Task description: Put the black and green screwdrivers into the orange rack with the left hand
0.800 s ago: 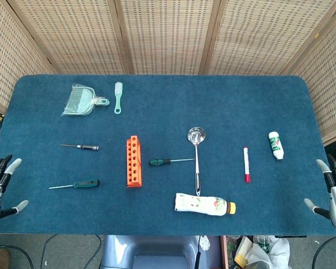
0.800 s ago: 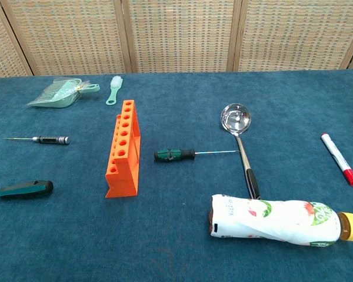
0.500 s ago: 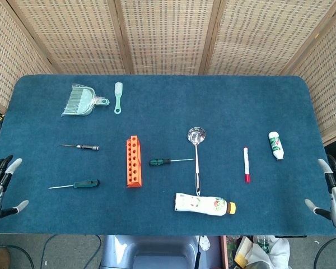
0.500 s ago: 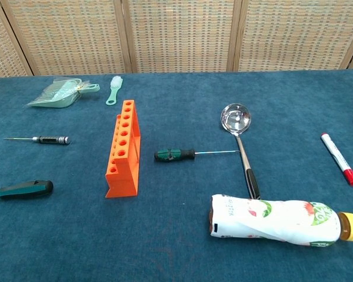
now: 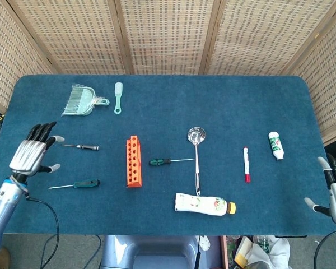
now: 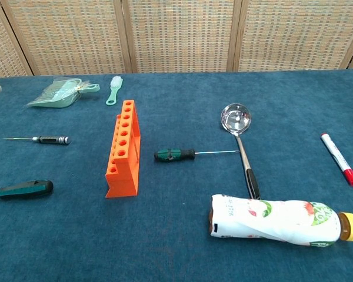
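Note:
The orange rack (image 5: 134, 161) (image 6: 123, 148) stands near the table's middle, its row of holes facing up. One black-and-green screwdriver (image 5: 87, 184) (image 6: 25, 188) lies left of the rack near the front. A second black-and-green screwdriver (image 5: 159, 162) (image 6: 175, 154) lies just right of the rack, shaft pointing right. My left hand (image 5: 33, 150) hovers over the table's left side, fingers spread, holding nothing, above and left of the front screwdriver. My right hand (image 5: 335, 189) is at the table's right edge, fingers apart and empty.
A thin silver-handled screwdriver (image 5: 85, 147) lies right of my left hand. A dustpan (image 5: 81, 101) and brush (image 5: 118, 96) sit at the back left. A ladle (image 5: 196, 157), squeezed bottle (image 5: 204, 204), red marker (image 5: 246, 163) and small white bottle (image 5: 275, 144) lie to the right.
My left hand has left the table's front-left edge, sinking a little, and moved forward over the table toward the screwdrivers. The right hand has barely moved.

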Action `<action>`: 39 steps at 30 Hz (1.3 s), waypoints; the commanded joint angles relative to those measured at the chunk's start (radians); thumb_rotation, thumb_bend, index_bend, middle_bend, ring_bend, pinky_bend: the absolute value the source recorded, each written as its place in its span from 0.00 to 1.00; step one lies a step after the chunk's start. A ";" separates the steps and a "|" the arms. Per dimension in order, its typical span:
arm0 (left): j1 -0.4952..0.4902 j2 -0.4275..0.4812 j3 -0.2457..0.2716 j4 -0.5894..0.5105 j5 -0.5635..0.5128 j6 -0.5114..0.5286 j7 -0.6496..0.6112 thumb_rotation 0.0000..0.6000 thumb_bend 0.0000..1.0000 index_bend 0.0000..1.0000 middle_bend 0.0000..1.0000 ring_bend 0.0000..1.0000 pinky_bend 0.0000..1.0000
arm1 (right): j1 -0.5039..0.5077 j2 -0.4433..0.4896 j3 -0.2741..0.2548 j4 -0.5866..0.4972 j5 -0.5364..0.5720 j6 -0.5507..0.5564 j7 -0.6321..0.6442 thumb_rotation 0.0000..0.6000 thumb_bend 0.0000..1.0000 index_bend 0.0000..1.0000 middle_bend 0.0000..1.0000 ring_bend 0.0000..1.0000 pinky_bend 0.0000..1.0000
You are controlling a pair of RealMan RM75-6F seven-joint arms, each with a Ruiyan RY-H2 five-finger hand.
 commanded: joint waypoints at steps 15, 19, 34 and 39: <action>-0.229 -0.338 -0.023 0.440 -0.145 -0.267 0.041 1.00 0.27 0.49 0.00 0.00 0.00 | 0.021 0.003 0.019 0.016 0.070 -0.057 0.009 1.00 0.00 0.00 0.00 0.00 0.00; -0.246 -0.374 -0.020 0.468 -0.164 -0.292 0.062 1.00 0.27 0.49 0.00 0.00 0.00 | 0.028 0.005 0.022 0.020 0.083 -0.073 0.017 1.00 0.00 0.00 0.00 0.00 0.00; -0.289 -0.444 -0.029 0.544 -0.213 -0.333 0.100 1.00 0.27 0.49 0.00 0.00 0.00 | 0.025 0.010 0.021 0.025 0.086 -0.072 0.038 1.00 0.00 0.00 0.00 0.00 0.00; -0.292 -0.445 -0.030 0.541 -0.233 -0.345 0.114 1.00 0.27 0.50 0.00 0.00 0.00 | 0.022 0.013 0.023 0.022 0.088 -0.067 0.047 1.00 0.00 0.00 0.00 0.00 0.00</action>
